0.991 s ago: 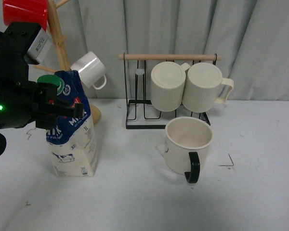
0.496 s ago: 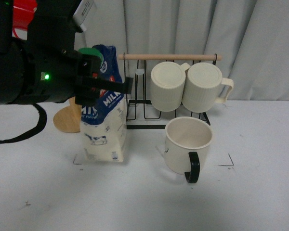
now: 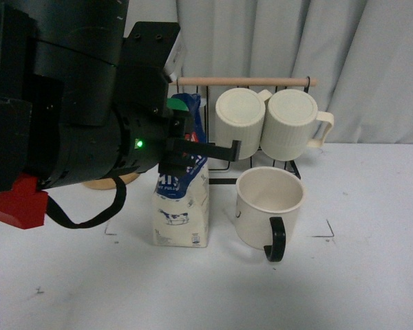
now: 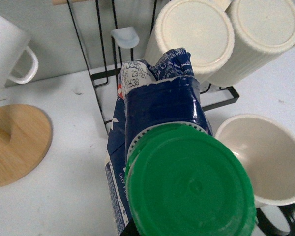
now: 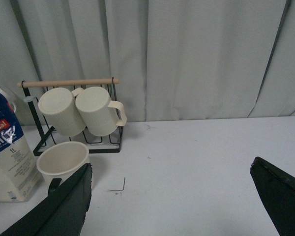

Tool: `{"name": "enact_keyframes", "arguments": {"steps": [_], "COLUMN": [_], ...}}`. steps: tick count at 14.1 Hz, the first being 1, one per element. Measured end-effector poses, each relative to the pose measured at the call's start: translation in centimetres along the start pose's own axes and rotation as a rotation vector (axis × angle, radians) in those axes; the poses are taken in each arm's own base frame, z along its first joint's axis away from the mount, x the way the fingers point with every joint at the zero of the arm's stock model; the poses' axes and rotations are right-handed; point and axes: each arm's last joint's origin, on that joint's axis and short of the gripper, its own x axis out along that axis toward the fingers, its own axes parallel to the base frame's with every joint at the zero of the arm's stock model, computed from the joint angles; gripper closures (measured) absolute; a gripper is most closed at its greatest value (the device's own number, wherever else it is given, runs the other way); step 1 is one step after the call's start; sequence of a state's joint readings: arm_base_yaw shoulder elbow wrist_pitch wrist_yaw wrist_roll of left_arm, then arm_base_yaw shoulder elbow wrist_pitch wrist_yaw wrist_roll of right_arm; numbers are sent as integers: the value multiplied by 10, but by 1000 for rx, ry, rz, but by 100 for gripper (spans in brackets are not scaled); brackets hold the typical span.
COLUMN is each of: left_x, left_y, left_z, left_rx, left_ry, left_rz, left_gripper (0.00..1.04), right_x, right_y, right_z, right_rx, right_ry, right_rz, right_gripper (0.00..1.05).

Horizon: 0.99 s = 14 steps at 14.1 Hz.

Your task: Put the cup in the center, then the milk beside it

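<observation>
The milk (image 3: 182,213), a blue-topped carton with a green cap (image 4: 187,184), stands upright inside the center (image 3: 220,265), the white patch framed by black corner marks. Its base looks to be down on the tabletop. My left gripper (image 3: 193,148) is shut on the milk's upper part, and the big black arm hides most of the blue top. The cup (image 3: 265,206), cream with a black handle turned toward me, stands just right of the milk with a small gap between them. My right gripper (image 5: 169,201) hangs open over bare table, well right of the cup (image 5: 61,160).
A black wire rack (image 3: 193,155) behind the cup holds two ribbed cream mugs (image 3: 244,124) under a wooden bar. A round wooden base (image 4: 14,142) lies back left, and a small white mug (image 4: 7,54) hangs from its stand. A grey curtain closes the rear.
My left gripper has carried the milk rightward from the table's left side into the marked patch, close beside the cup. The cup and the rack have not moved.
</observation>
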<state>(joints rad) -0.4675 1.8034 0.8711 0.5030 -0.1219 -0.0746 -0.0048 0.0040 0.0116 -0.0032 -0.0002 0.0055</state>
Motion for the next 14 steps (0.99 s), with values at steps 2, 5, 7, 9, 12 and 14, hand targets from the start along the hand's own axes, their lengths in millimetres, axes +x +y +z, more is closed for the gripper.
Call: {"name": "enact_keyframes", "arguments": {"steps": [2, 5, 7, 9, 12, 14], "left_x": [2, 4, 8, 8, 9, 9], "left_y": [-6, -9, -10, -14, -15, -15], "left_z": [5, 2, -4, -5, -6, -7], "left_rx": [-20, -22, -24, -31, -44, -46], "left_ry": [-25, -21, -10, -18, -14, -11], "left_rz": [-12, 0, 12, 11, 9, 11], "left_gripper": [101, 101, 101, 101, 101, 101], "right_x": [0, 0, 0, 0, 0, 0], "right_y": [0, 0, 0, 0, 0, 0], "right_z": [0, 0, 0, 0, 0, 0], "right_rx": [0, 0, 0, 0, 0, 0], "right_ry": [0, 0, 0, 0, 0, 0], "right_rz": [0, 0, 0, 0, 0, 0], "right_gripper": [6, 6, 6, 6, 6, 6]}}
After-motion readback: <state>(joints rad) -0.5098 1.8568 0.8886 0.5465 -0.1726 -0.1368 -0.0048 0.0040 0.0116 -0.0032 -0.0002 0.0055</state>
